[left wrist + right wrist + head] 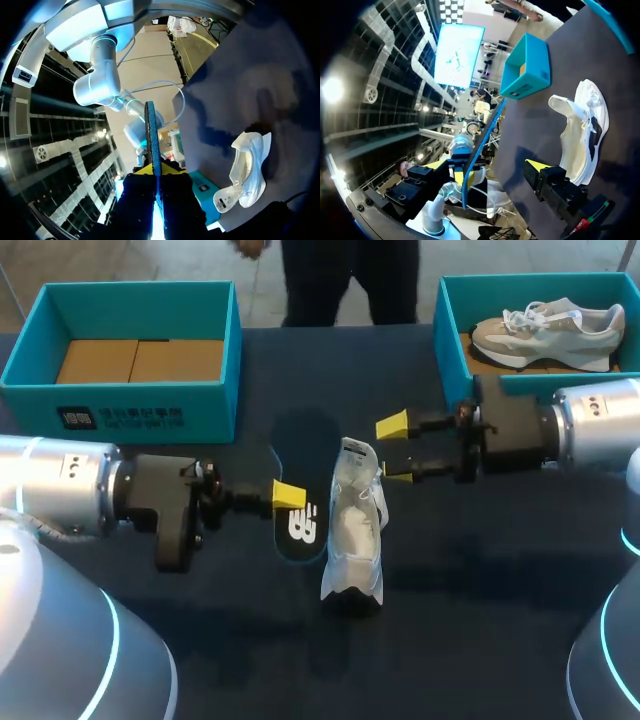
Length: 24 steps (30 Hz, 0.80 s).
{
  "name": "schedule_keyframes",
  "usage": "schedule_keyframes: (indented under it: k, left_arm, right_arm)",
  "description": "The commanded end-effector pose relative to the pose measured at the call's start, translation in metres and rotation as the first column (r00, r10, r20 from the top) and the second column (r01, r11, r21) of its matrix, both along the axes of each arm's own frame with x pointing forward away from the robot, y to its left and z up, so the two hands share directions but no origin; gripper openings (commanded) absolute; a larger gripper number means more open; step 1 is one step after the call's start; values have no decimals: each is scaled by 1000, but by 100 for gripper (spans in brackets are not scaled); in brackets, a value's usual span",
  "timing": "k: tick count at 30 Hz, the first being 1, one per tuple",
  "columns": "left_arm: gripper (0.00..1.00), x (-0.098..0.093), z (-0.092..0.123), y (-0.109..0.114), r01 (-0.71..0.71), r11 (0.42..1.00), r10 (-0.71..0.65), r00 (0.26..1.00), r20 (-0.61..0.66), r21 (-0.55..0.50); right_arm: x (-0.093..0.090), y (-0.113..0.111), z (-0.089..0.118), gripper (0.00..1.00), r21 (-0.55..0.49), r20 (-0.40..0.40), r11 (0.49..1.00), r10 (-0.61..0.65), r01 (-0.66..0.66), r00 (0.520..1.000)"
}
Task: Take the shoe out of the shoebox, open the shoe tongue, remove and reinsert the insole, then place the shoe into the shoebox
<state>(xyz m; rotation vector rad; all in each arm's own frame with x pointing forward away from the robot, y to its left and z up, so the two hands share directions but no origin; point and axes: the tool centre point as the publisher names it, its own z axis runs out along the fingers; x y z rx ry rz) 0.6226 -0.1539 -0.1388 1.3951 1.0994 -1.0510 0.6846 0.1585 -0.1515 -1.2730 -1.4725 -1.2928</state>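
A black insole [300,525] hangs well above the table with my left gripper [288,495] shut on its near edge. In the left wrist view the insole [152,140] stands edge-on between the closed fingers of my left gripper [156,171]. The white shoe [355,530] lies on the dark table right beside the insole, its tongue pulled open. My right gripper [395,450] hovers open by the shoe's far end, empty. From the right wrist, the insole [482,140] shows edge-on ahead of my open right gripper [487,165], and the shoe [585,135] lies beside it.
A teal shoebox [530,285] at the back right holds a second grey-white shoe [550,328]. Another teal box [130,390] at the back left holds cardboard inserts. My arms' grey bases fill both front corners.
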Motion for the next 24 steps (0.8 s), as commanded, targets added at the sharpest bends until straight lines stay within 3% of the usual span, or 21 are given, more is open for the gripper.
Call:
schedule_keyframes:
  k: [1, 6, 14, 24]
  left_arm:
    - [0, 15, -3, -3, 41, 999, -41, 999, -1, -1]
    - [0, 23, -5, -7, 55, 998, -55, 998, 32, 6]
    - [0, 20, -2, -23, 58, 998, -59, 995, 79, 11]
    - [0, 17, -8, -42, 79, 997, -81, 993, 88, 20]
  right_arm:
    - [-2, 2, 1, 100, -7, -1, 1000, -6, 6, 1000]
    - [-2, 2, 1, 100, -7, -1, 1000, -6, 6, 1000]
    - [3, 27, -12, 100, 78, -8, 997, -13, 14, 1000]
    - [5, 38, 2, 100, 99, -22, 995, 1, 1, 1000]
